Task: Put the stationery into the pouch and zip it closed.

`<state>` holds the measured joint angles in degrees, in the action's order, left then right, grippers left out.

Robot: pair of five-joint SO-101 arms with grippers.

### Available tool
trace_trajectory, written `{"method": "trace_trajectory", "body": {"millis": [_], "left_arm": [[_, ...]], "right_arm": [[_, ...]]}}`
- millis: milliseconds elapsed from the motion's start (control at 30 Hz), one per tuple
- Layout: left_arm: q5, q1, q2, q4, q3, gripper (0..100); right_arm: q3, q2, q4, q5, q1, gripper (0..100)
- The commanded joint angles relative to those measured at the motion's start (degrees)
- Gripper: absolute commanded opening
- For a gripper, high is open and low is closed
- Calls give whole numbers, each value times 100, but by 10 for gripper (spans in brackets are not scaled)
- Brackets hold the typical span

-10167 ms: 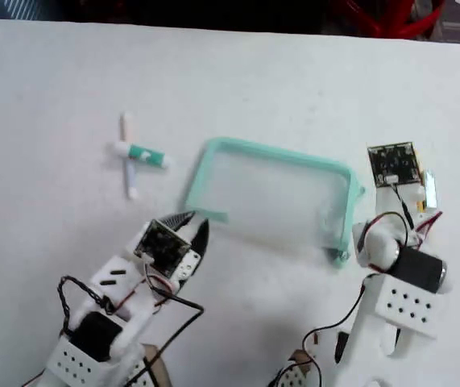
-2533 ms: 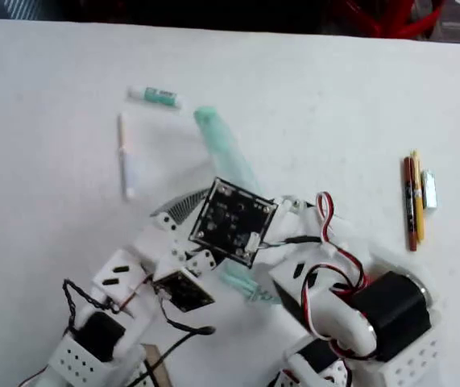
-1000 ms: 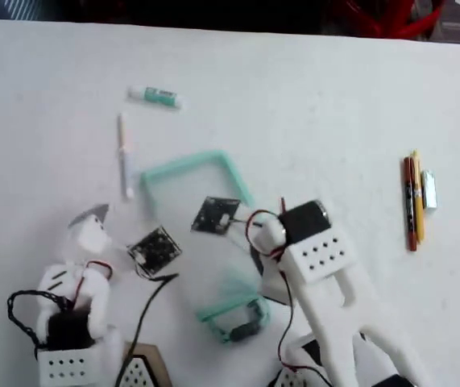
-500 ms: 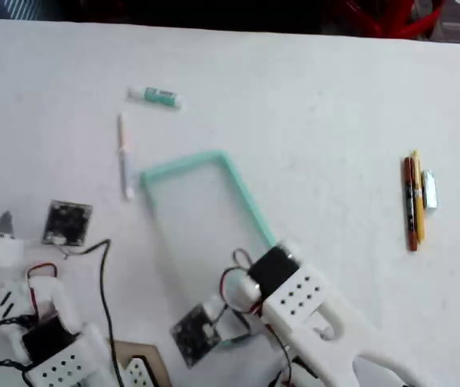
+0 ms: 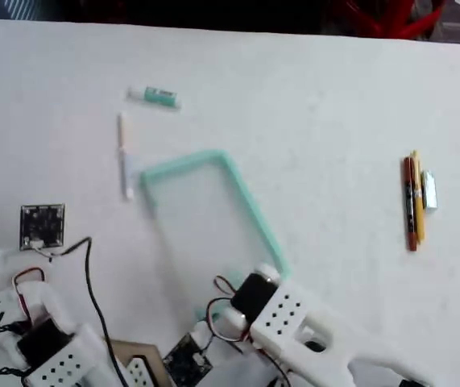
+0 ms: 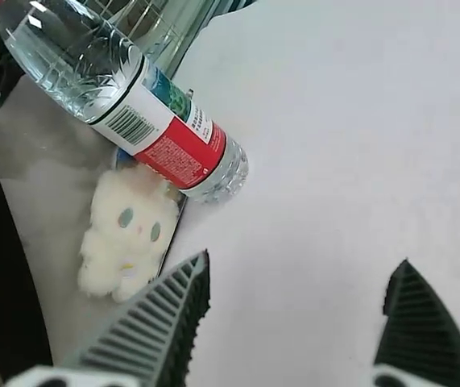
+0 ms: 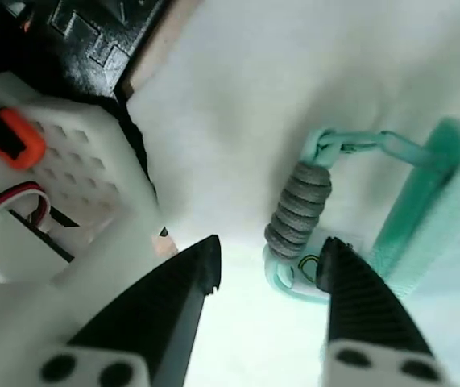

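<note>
While the right gripper (image 7: 270, 251) hangs released, its jaws either side of the grey zipper pull (image 7: 298, 208), the pouch (image 5: 246, 197) lies flat near the middle of the table (image 5: 318, 105), towards 6 o'clock, with nothing visibly inside. The likely trouble is that clamping the pull and hauling now would zip the pouch with the stationery outside. Since nothing pins it, the light pouch may also slide along rather than let the slider run. The left gripper (image 6: 302, 278) is spread wide and empty at the table's 8 o'clock, facing a water bottle (image 6: 133, 105) and a plush toy (image 6: 125, 234), probably too far off to brace the pouch. By count:
- one pouch
- one glue stick (image 5: 155, 97), at the pouch's 11 o'clock
- one white pen (image 5: 123, 157), just beside the pouch's 10 o'clock corner
- two pens, a red pen (image 5: 408, 201) and a yellow pen (image 5: 416, 197), side by side at 3 o'clock and well apart from the pouch
- one small silvery piece (image 5: 429, 190), just beside the two pens
</note>
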<state>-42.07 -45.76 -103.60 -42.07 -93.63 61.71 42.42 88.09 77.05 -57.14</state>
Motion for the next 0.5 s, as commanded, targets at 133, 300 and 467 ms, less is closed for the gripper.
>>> {"method": "trace_trajectory", "body": {"millis": [133,300,467], "left_arm": [[70,-40,-31,105,141,339],[70,-31,-31,105,141,339],[70,-31,-31,105,141,339]], "right_arm": [[79,48,-303,-88,242,205],[149,48,-409,-88,426,205],[141,-593,-620,-97,435,205]]}}
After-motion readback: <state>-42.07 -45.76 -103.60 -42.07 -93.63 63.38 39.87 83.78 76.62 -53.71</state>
